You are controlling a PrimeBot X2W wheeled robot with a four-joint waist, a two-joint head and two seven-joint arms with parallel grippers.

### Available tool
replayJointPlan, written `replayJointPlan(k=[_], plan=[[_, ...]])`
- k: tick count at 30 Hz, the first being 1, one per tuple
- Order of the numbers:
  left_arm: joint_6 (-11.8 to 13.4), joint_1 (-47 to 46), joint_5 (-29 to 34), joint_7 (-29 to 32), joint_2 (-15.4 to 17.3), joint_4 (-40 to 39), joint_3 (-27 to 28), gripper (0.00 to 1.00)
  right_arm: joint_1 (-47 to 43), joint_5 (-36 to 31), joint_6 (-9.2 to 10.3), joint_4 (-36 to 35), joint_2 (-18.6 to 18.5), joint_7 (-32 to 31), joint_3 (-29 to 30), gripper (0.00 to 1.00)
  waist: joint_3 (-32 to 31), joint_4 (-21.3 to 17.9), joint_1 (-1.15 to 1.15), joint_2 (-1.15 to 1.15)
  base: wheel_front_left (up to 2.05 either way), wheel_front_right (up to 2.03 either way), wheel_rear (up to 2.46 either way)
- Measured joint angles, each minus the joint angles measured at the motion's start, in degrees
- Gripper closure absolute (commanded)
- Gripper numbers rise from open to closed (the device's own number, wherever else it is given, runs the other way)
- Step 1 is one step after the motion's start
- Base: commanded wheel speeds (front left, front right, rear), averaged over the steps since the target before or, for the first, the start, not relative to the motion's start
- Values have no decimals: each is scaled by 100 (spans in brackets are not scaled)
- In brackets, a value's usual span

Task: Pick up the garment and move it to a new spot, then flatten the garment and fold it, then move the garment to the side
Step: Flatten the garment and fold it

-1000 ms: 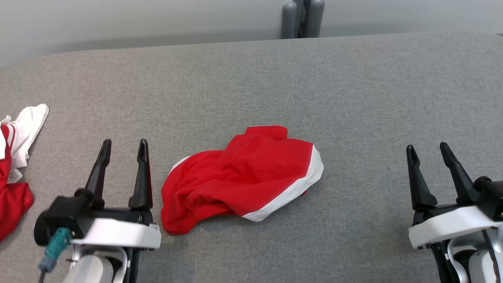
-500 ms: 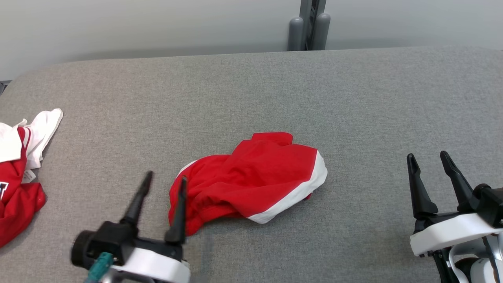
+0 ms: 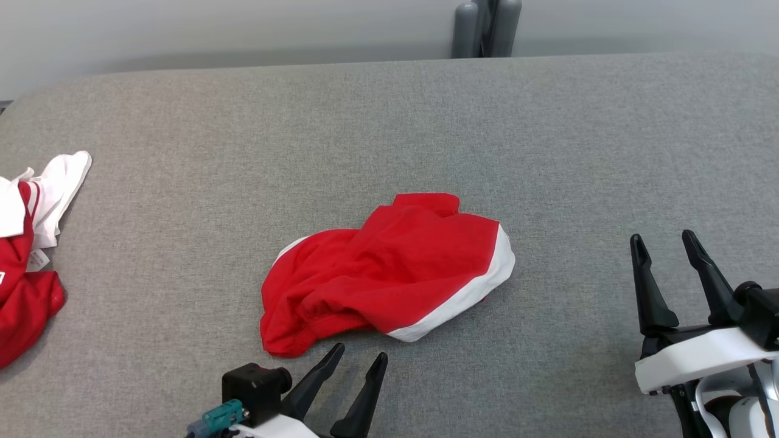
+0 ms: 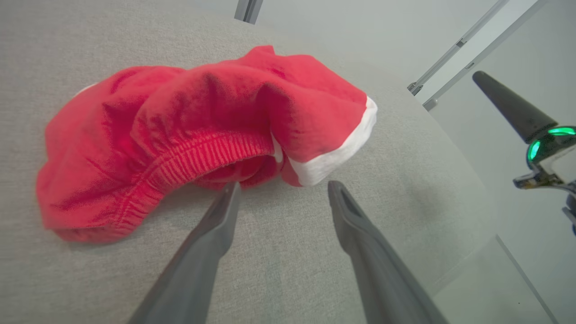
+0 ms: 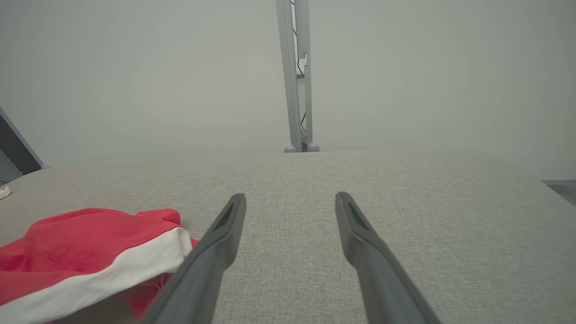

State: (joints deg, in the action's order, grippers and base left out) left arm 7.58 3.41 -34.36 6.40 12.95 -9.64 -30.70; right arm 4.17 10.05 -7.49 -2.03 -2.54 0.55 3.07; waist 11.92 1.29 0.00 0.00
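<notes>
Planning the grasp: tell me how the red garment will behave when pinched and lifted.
Likely floppy: the red garment lies in soft folds, so it should drape from a pinch. Probably light, being thin cloth. Its ribbed waistband, nearest the left gripper, looks thicker and may hold better.

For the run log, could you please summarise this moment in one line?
stage: pre-grasp | left gripper: open, at near edge of red garment | right gripper: open, well clear | garment: crumpled on grey table
</notes>
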Motion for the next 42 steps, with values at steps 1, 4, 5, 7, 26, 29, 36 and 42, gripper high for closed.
replayJointPlan(k=[1,4,5,7,26,29,36,42], plan=[[-37,-1,-144,9,-56,-2,27,0,12,1,0,2,0,3,-7,0,28,-3,0,0,0,0,0],[-121,-62,-325,-123,-160,88,158,0,53,9,1,9,1,15,-44,0,104,-28,0,0,0,0,0],[-153,-128,-328,-198,-163,141,192,0,64,13,0,12,0,22,-45,0,124,-42,0,0,0,0,0],[-208,-271,-364,-332,-164,270,311,0,71,24,0,27,0,32,-51,0,165,-77,0,0,0,0,0],[-600,-750,-790,-653,-270,911,628,100,162,192,1,236,0,207,10,0,258,-252,0,0,0,0,0],[-549,-798,-658,-708,-188,776,653,100,175,202,0,249,0,219,16,0,258,-228,0,0,0,0,0],[-298,-1001,-191,-784,105,356,761,100,186,220,0,268,0,250,14,0,239,-195,0,0,0,0,0],[12,-1185,349,-991,344,148,911,0,201,218,1,296,0,271,43,0,174,-192,0,0,0,0,0]])
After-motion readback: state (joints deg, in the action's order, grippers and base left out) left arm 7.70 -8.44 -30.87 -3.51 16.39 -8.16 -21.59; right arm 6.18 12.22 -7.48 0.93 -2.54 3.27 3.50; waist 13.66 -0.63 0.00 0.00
